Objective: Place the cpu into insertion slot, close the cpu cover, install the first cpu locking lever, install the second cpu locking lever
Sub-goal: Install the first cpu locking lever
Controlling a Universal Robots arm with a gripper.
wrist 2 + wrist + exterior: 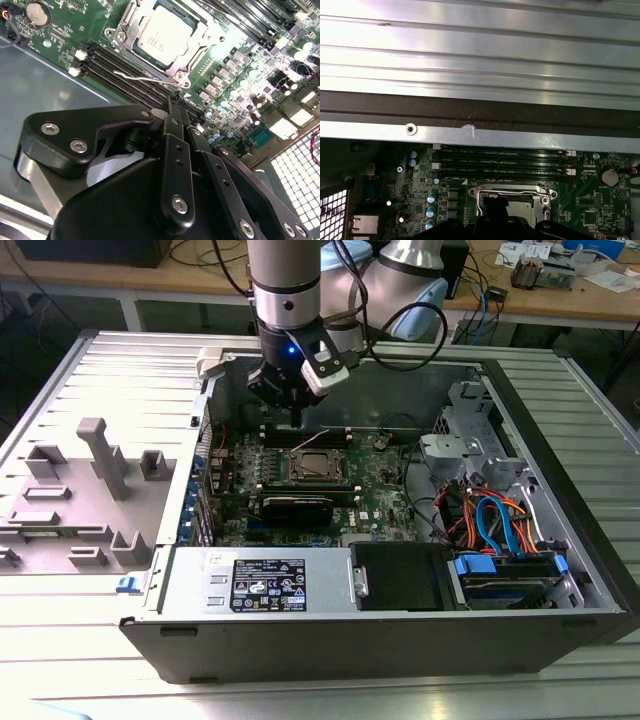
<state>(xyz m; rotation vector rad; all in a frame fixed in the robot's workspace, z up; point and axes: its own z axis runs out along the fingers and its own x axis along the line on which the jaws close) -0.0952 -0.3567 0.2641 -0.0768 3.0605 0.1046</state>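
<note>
CPU (162, 35) is lying flat in the slot (296, 468) on the green board (55, 35), its dull metal top facing up. The cover (199, 44) appears to be lying down around it, framing that top through its window. We are judging the placing and the cover step as done from how these lie.

A thin wire lever (145, 77) is running along one side of the socket, just beside the memory slots (500, 161), and it looks to be standing loose rather than hooked under its catch. We cannot tell this for certain.

We are seeing the gripper (172, 102) hanging over the memory slots, near that lever. Its fingers (172, 145) appear to be pressed together with nothing between them. Whether the tips are touching the lever is hidden from us.

We are judging the CPU as light, thin and stiff, with a smooth top that offers little grip. Its underside and the socket contacts are likely fragile, so any hold belongs on two opposite edges, never pressing down on the middle.

The cover is thin sheet metal and probably flexes a little. The lever is a springy, narrow wire that is likely slipping off smooth pads easily, and its bent free end is the best place to catch it.
</note>
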